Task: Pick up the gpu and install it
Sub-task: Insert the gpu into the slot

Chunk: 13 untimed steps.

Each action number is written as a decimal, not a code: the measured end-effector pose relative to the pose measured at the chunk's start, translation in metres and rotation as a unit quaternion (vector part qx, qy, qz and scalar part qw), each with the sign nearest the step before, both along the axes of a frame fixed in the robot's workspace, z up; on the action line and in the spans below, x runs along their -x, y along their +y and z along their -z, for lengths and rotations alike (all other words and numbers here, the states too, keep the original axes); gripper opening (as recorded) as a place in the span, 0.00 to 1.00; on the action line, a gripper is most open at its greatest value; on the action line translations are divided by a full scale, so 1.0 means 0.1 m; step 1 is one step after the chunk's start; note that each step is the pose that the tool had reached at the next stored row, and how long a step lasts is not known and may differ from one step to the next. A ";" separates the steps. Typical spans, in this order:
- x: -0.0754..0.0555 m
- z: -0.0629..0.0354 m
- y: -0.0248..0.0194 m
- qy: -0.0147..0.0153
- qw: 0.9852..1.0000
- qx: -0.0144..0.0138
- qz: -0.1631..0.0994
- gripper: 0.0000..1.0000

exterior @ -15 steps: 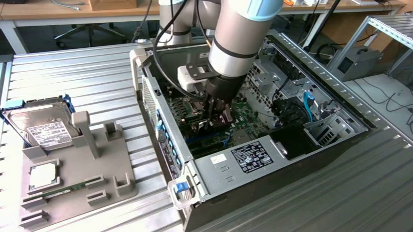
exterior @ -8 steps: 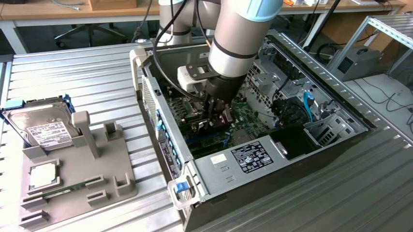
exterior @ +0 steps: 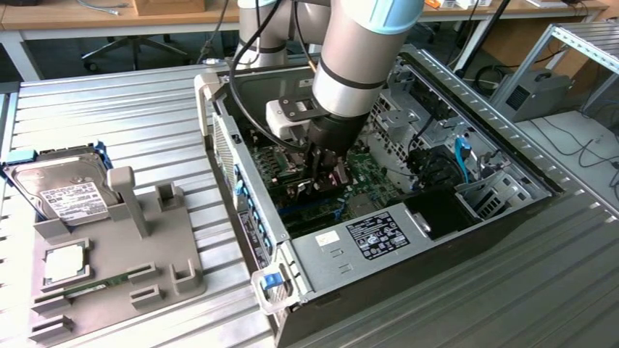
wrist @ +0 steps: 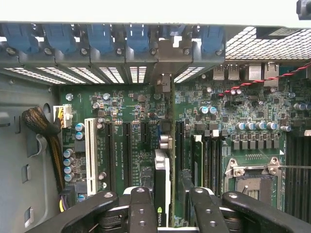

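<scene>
The gpu (wrist: 162, 179) stands on edge, between the parted fingers (wrist: 141, 208), low inside the open computer case (exterior: 314, 250) over the motherboard (wrist: 131, 141) slots ahead of them. Pickup is done; whether it is fully seated cannot be told.

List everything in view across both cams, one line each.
PC case: one, silver, open, on the table
motherboard: one, green, inside the case
white slot: one, white, on the motherboard
CPU socket: one, silver frame, on the motherboard
gpu: one, black, edge-on over the motherboard
fixture: one, grey, to the exterior view's left of the case
hard drive: one, silver with white label, on the fixture
RAM stick: one, green, on the fixture
table: one, grey metal, under it all
arm: one, grey, reaching into the case
gripper: one, black, part open around the gpu
</scene>
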State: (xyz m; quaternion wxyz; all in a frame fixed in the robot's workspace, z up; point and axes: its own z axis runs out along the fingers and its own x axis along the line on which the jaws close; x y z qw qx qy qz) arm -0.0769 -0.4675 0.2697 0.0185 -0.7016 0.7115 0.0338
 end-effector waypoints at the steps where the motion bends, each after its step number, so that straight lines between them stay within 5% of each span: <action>1: 0.00 0.000 0.000 0.000 1.000 0.000 0.000 0.35; 13: 0.00 0.000 0.000 0.000 1.000 0.000 0.000 0.27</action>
